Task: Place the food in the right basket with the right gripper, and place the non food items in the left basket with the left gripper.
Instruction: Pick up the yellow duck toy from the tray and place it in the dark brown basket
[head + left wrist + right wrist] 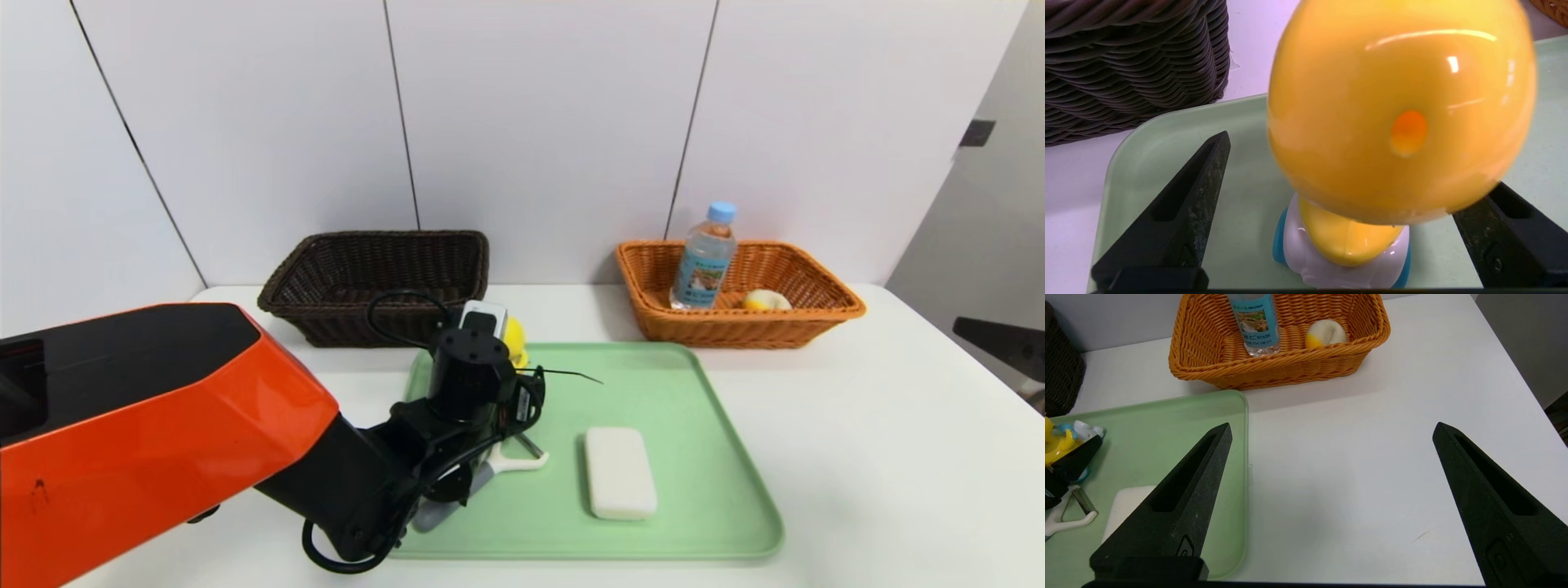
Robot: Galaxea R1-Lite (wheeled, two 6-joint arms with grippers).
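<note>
Your left gripper (1343, 163) is over the far left part of the green tray (669, 392), right at the yellow duck (1400, 102). Its two black fingers are wide apart, with one on each side of the duck, and it is not squeezing it. The duck's big round head is up between them, close to the wrist camera. Its white and blue base (1347, 261) sits on the tray.

Near your left gripper, on the tray, you can see the peeler (518, 463). It has a white top and a grey handle, and your left arm (245, 408) hides some of it from the head camera. The white bar (620, 474) lies flat on the tray, to the right of the peeler.

The dark basket (375, 286) stands behind the tray on the left. The orange basket (751, 327) stands behind it on the right. In the orange basket, you have the water bottle (704, 257), which leans a bit and has a blue cap. The little bun (766, 300) is in there too, to the right of the bottle.

Your right gripper (1333, 424) is off to the right, over the white table (1339, 498). It is wide open and holds nothing.
</note>
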